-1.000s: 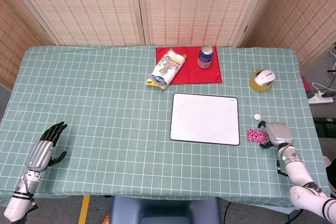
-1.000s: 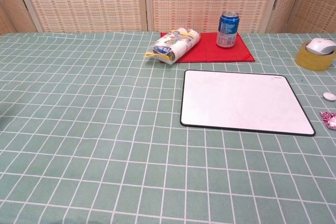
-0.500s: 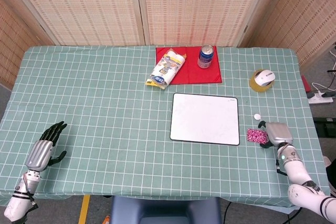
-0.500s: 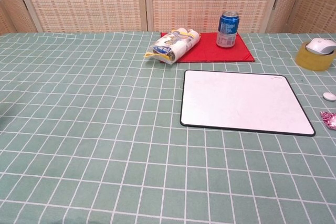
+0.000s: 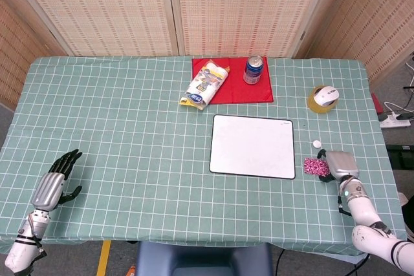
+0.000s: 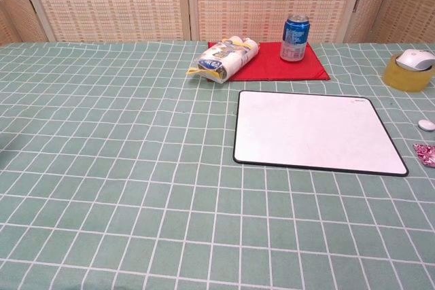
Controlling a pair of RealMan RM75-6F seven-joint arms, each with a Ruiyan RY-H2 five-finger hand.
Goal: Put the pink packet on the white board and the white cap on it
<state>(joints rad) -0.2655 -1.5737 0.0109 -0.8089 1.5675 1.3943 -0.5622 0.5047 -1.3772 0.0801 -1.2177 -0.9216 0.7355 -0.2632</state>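
Observation:
The pink packet (image 5: 314, 166) (image 6: 425, 153) lies flat on the tablecloth just right of the white board (image 5: 253, 146) (image 6: 316, 132). The small white cap (image 5: 316, 144) (image 6: 426, 125) sits on the cloth a little beyond the packet. My right hand (image 5: 337, 165) is right beside the packet. Its dark fingers are apart at the packet's right edge, and I see no grip on it. My left hand (image 5: 57, 182) rests on the table at the near left with its fingers stretched out, holding nothing. The chest view shows neither hand.
A red mat (image 5: 231, 79) at the back carries a blue can (image 5: 253, 69) and a snack bag (image 5: 205, 84). A tape roll (image 5: 320, 103) with a white mouse (image 5: 326, 94) on it stands at the right, beyond the cap.
My right hand is still in about the same place beside the packet. The packet, the cap and the left hand have hardly moved.

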